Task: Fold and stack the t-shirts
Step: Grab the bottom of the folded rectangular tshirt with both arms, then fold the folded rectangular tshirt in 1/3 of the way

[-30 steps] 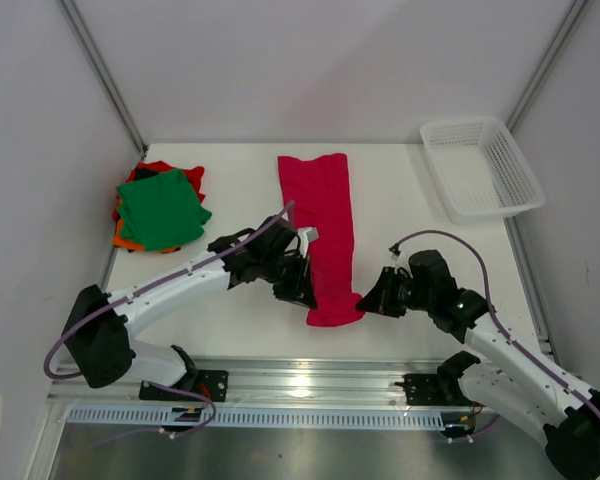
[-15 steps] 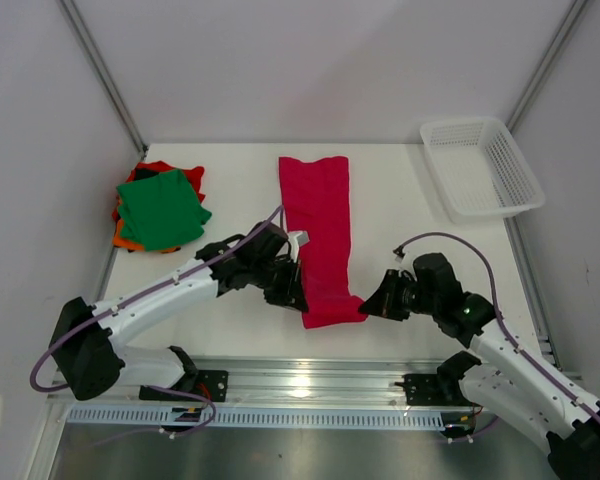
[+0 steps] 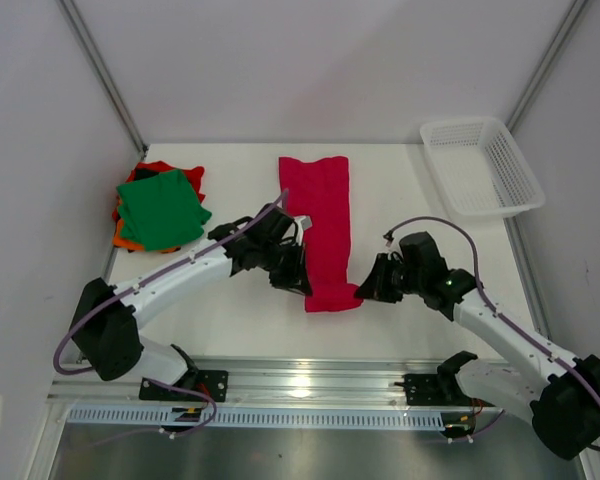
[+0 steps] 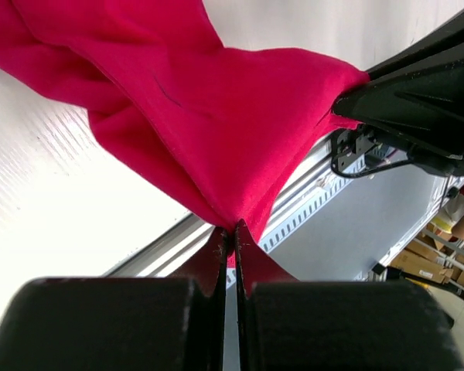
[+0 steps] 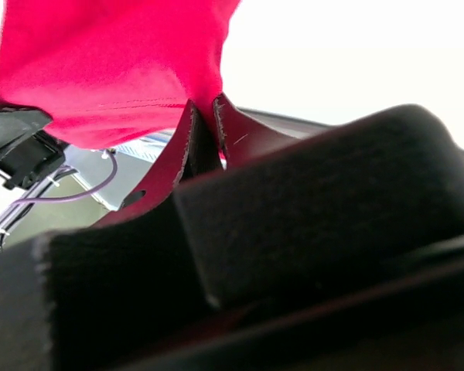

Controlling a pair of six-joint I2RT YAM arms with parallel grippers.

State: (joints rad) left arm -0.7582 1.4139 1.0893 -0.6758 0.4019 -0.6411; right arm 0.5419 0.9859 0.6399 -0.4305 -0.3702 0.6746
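A crimson-red t-shirt (image 3: 323,215) lies as a long narrow strip down the middle of the table, its near end lifted. My left gripper (image 3: 302,285) is shut on the near left corner of that t-shirt (image 4: 216,116). The right gripper (image 3: 365,290) is shut on the near right corner, and the cloth (image 5: 116,62) hangs from its fingertips (image 5: 192,127). A stack of folded t-shirts (image 3: 160,207) sits at the far left, green on top, orange and red edges below.
A white mesh basket (image 3: 480,168) stands at the far right corner. Grey walls close in the table on the left, back and right. The metal rail (image 3: 300,385) with the arm bases runs along the near edge.
Both grippers have carried the near end of the crimson-red t-shirt a little away from the near edge, toward the far side. The strip now looks shorter.
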